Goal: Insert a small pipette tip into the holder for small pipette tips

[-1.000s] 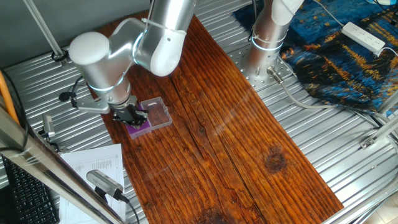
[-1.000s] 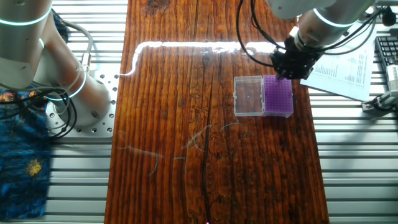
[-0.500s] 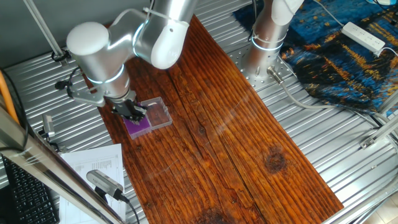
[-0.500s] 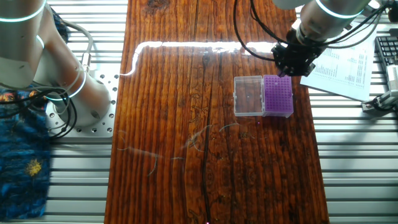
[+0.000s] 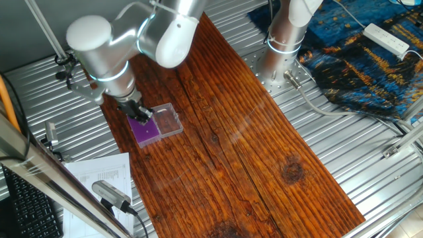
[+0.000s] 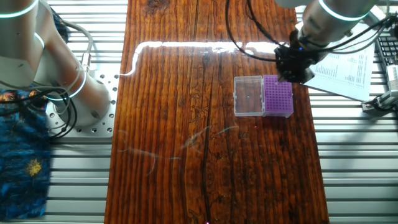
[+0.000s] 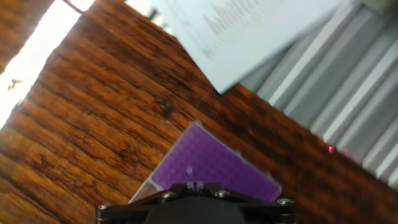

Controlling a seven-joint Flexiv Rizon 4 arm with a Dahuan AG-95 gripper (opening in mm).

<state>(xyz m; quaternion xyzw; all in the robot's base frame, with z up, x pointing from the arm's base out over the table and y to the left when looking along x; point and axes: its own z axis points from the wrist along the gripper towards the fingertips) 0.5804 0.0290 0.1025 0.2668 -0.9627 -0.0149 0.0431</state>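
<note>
The holder for small pipette tips, a purple block point(image 5: 148, 133), lies near the board's left edge. It also shows in the other fixed view point(image 6: 279, 98) and in the hand view point(image 7: 217, 163). A pale speck, the small pipette tip point(image 7: 189, 169), sits on the block's top face; the fixed views show it only as a small dot. My gripper point(image 5: 140, 117) hangs just above the block's far edge, as the other fixed view point(image 6: 288, 75) also shows. In the hand view my gripper point(image 7: 196, 185) has its two pads pressed close together, with nothing visible between them.
A clear plastic box point(image 6: 249, 95) is joined to the block's side toward the board's middle. Printed paper point(image 6: 345, 68) lies on the ribbed metal table beside the board edge. A second arm's base point(image 5: 281, 39) stands at the far side.
My gripper has risen from the purple block and drawn slightly back toward its edge. The block and the clear box have not moved.
</note>
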